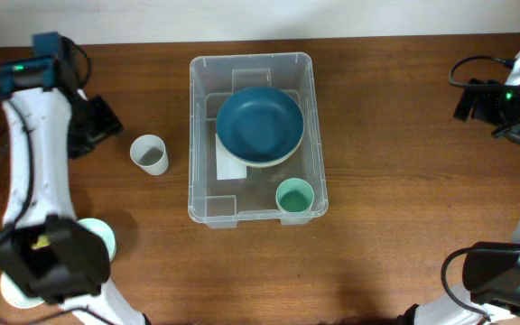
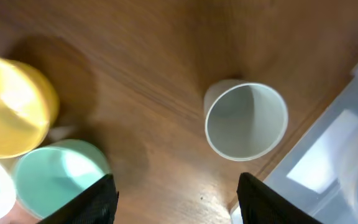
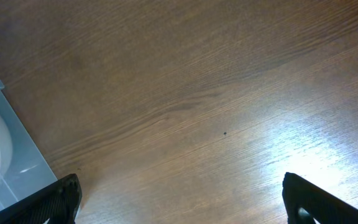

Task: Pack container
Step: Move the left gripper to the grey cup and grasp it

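Gaping left pincer (image 2: 176, 199), right pincer (image 3: 179, 194); one container (image 1: 192, 135) with one blue bowl (image 1: 260, 123), one cup (image 1: 294, 196).

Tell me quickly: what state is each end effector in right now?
Left end effector: open, holding nothing.
Right end effector: open wide, holding nothing.

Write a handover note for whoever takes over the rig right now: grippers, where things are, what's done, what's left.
Left gripper: open, empty, above the table near the white cup.
Right gripper: open, empty, over bare table beside the container.
Container: mid-table, holding a blue bowl and a green cup.
Done: those two are packed.
Left to do: the white cup standing beside the container, plus a mint cup and a yellow cup by the left gripper, all outside the container.
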Robot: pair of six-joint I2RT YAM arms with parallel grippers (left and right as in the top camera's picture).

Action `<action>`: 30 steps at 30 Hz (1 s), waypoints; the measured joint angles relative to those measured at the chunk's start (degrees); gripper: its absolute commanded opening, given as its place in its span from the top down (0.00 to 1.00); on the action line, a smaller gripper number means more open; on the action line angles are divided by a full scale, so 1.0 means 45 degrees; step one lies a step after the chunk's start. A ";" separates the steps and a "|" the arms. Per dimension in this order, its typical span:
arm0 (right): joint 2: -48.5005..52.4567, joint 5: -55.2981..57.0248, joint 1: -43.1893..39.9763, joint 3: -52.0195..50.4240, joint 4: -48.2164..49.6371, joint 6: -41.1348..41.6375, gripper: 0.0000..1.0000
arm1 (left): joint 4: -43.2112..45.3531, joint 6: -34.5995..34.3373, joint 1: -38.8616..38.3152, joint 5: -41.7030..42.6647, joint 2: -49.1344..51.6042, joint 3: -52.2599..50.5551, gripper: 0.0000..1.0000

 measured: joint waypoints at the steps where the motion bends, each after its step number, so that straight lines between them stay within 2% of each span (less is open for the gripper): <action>1: 0.0000 0.0000 0.0000 0.0000 -0.0015 -0.0010 0.01 | 0.0112 0.0073 -0.0063 0.0097 0.0301 -0.0185 0.37; 9: 0.0000 0.0000 0.0000 0.0000 -0.0019 -0.0015 0.01 | 0.0665 0.0243 -0.0471 0.0525 0.2453 -0.0597 0.38; 12: 0.0000 0.0000 0.0000 0.0000 -0.0019 -0.0019 0.01 | 0.0787 0.0291 -0.0481 0.0539 0.3007 -0.0597 0.54; 13: 0.0000 0.0000 0.0000 0.0000 -0.0019 -0.0010 0.01 | 0.0797 0.0316 -0.0481 0.0544 0.3143 -0.0597 0.64; 16: 0.0000 0.0000 0.0000 0.0000 -0.0024 -0.0010 0.01 | 0.0831 0.0447 -0.0481 0.0559 0.3439 -0.0607 0.79; 18: 0.0000 0.0000 0.0000 0.0000 -0.0019 -0.0015 0.01 | 0.0860 0.0432 -0.0481 0.0583 0.3463 -0.0617 1.00; 30: 0.0000 0.0005 0.0000 0.0000 -0.0019 -0.0005 0.01 | 0.0330 0.0486 -0.0549 0.0962 0.3376 -0.0597 0.99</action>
